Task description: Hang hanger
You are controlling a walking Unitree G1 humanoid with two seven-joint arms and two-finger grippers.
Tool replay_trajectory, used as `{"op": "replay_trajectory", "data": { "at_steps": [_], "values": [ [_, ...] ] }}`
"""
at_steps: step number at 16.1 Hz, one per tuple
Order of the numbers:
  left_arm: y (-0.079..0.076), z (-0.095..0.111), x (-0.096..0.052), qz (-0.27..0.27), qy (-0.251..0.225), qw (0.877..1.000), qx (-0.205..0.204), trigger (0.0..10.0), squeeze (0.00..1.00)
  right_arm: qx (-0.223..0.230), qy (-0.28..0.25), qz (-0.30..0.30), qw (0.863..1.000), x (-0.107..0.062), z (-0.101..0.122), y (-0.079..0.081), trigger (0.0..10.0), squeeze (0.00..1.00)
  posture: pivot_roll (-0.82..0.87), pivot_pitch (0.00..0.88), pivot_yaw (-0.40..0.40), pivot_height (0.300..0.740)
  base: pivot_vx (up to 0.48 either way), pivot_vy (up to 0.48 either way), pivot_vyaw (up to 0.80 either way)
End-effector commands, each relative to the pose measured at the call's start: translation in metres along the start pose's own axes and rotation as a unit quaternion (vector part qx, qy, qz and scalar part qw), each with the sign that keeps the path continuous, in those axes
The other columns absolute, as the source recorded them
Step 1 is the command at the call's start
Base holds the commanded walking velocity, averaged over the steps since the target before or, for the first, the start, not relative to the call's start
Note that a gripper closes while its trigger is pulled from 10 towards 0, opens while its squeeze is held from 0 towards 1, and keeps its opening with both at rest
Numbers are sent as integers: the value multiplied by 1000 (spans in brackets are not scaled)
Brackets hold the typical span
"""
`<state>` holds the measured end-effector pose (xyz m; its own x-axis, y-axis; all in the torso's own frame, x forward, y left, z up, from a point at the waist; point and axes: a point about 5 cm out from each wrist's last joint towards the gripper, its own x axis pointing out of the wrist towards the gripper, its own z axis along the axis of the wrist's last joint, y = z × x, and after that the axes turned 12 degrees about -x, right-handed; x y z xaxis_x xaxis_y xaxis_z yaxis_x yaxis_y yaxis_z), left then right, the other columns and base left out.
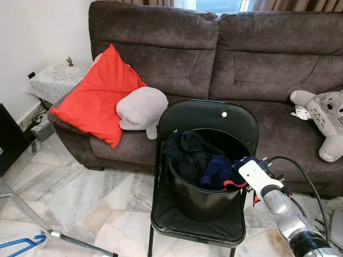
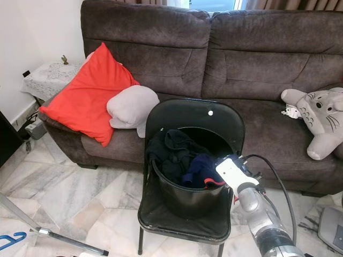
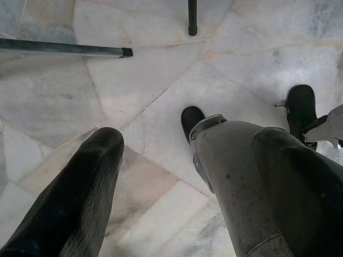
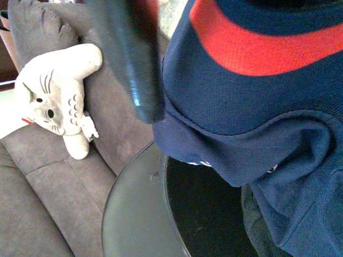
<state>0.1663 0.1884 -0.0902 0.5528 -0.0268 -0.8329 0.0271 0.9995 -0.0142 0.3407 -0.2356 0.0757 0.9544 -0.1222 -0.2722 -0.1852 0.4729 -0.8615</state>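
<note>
— What is cut off or hidden?
— The blue hanger (image 1: 21, 244) is cropped at the floor's edge; the right gripper (image 4: 161, 80) is buried in navy clothing (image 4: 252, 107) over the bucket (image 1: 206, 198), its grasp unclear.
— And the left gripper (image 3: 177, 160)?
— It is hung low, fingers parted, nothing held.

Brown sofa (image 1: 214, 59) against a white wall (image 1: 32, 32), black folding chair (image 1: 206, 134) before it on marble floor (image 1: 96, 203).

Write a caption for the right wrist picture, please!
Right gripper at a navy-and-red garment over the black bucket, grey plush toy on the sofa.
</note>
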Motion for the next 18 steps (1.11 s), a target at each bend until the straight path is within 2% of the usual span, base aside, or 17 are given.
{"op": "replay_trajectory", "data": {
  "at_steps": [1,5,8,11,13,15,16,17,18],
  "values": [
    [3,-7,-1,1,19,1000,10,10000,0,3,10,6,1000,-1,-6,3,0,0,8,64,38,740,0,0,0],
    [3,-7,-1,1,19,1000,10,10000,0,24,28,8,999,-5,-12,12,0,0,8,63,38,740,0,0,0],
    [3,-7,-1,3,17,1000,10,10000,0,36,24,-10,999,-5,-11,10,0,0,8,61,39,740,0,0,0],
    [3,-6,-1,6,15,1000,10,10000,0,66,17,-32,997,-4,-6,5,0,0,8,59,38,740,0,0,0],
    [3,-6,-1,6,16,1000,11,10000,0,106,7,-52,993,-5,0,4,0,0,6,57,37,740,0,0,0],
    [3,-6,-1,6,16,1000,10,10000,0,163,-17,-103,981,-11,10,0,0,0,5,57,35,740,0,0,0],
    [3,-7,-1,5,16,1000,10,10000,0,217,-27,-138,966,-17,15,-2,0,0,2,59,33,740,0,0,0],
    [3,-7,-1,5,16,1000,10,10000,0,245,-38,-156,956,-21,19,-4,0,0,3,58,32,740,0,0,0],
    [3,-7,-1,5,16,1000,10,10000,0,268,-65,-194,942,-31,31,-13,0,0,0,61,33,740,0,0,0]
  ]
}}
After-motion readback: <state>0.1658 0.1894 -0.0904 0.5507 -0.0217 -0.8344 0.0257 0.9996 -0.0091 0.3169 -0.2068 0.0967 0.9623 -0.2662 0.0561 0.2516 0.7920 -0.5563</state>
